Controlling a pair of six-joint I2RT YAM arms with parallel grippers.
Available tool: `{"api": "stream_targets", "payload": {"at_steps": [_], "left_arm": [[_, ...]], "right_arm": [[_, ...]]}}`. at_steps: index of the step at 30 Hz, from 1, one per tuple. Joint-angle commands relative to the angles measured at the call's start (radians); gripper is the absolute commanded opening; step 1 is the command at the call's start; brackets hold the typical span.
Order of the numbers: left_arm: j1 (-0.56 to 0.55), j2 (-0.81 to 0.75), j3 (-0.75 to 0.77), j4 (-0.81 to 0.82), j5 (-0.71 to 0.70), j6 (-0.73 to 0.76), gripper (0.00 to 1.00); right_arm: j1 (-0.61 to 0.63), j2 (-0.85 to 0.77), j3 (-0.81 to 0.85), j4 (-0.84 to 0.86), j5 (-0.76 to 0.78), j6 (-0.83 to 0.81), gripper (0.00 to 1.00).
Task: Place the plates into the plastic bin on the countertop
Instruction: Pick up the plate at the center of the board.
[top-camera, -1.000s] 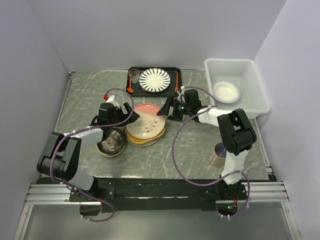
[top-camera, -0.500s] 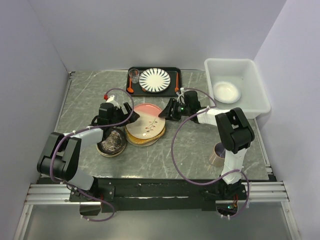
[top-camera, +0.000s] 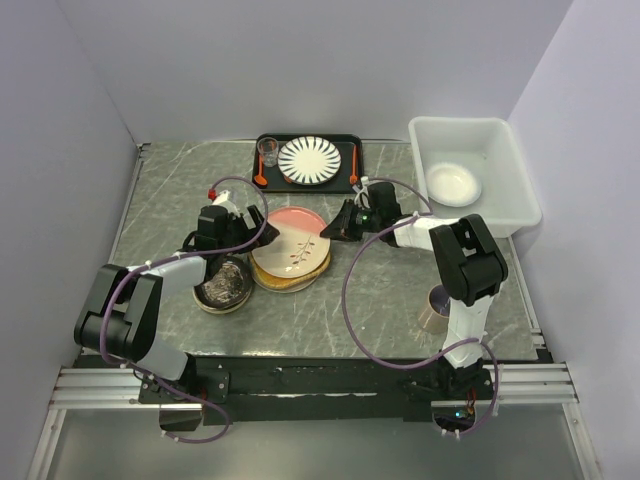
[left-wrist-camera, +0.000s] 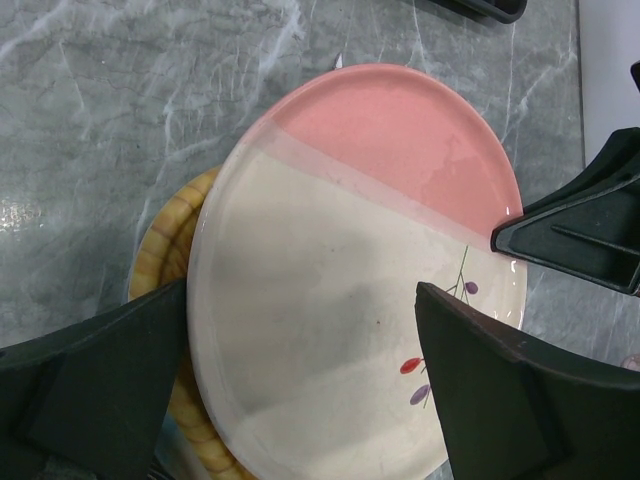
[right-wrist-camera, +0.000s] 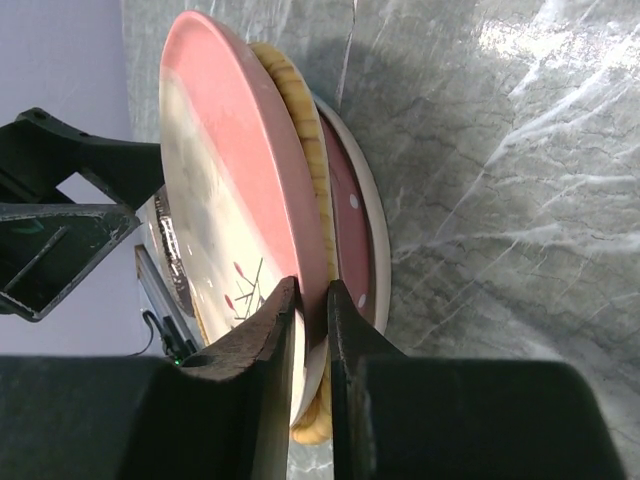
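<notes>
- Fingers (right-wrist-camera: 262, 338) of the right gripper (right-wrist-camera: 310, 300) are clamping the rim of the pink-and-cream sprig plate (right-wrist-camera: 215, 180), which is topping the stack (top-camera: 290, 255) at centre frame.
- Left gripper (left-wrist-camera: 300, 390) is hovering wide open over that plate.
- Grasp step is underway; the task is calling for lifting clear and carrying to the plastic bin (top-camera: 460, 124), upper right.

The whole worktop (top-camera: 300, 320) is taken in by a fixed camera high behind the arm bases, tilted downward. The top plate (left-wrist-camera: 350, 280) is viewed closely from above by the left wrist camera and edge-on by the right. That plate is shared by all three views; the right end effector (left-wrist-camera: 520, 240) is caught in the left wrist view, the left end effector (right-wrist-camera: 145, 200) in the right.
</notes>
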Motion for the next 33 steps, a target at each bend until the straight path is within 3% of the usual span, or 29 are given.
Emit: {"api": "stream_targets", "payload": {"at_steps": [1, 24, 30, 33], "left_arm": [[-0.009, 0.027, 0.014, -0.029, 0.028, 0.014, 0.98], [-0.009, 0.033, 0.005, -0.034, 0.016, 0.021, 0.98], [-0.01, 0.032, 0.003, -0.029, 0.026, 0.021, 0.98], [-0.01, 0.033, 0.003, -0.032, 0.028, 0.024, 0.97]], "right_arm": [[0.006, -0.052, 0.029, -0.036, 0.038, -0.035, 0.1], [-0.055, -0.18, -0.073, -0.032, 0.037, -0.052, 0.09], [-0.061, -0.138, -0.096, 0.045, -0.026, -0.014, 0.16], [-0.061, -0.117, -0.103, 0.083, -0.045, 0.008, 0.31]]}}
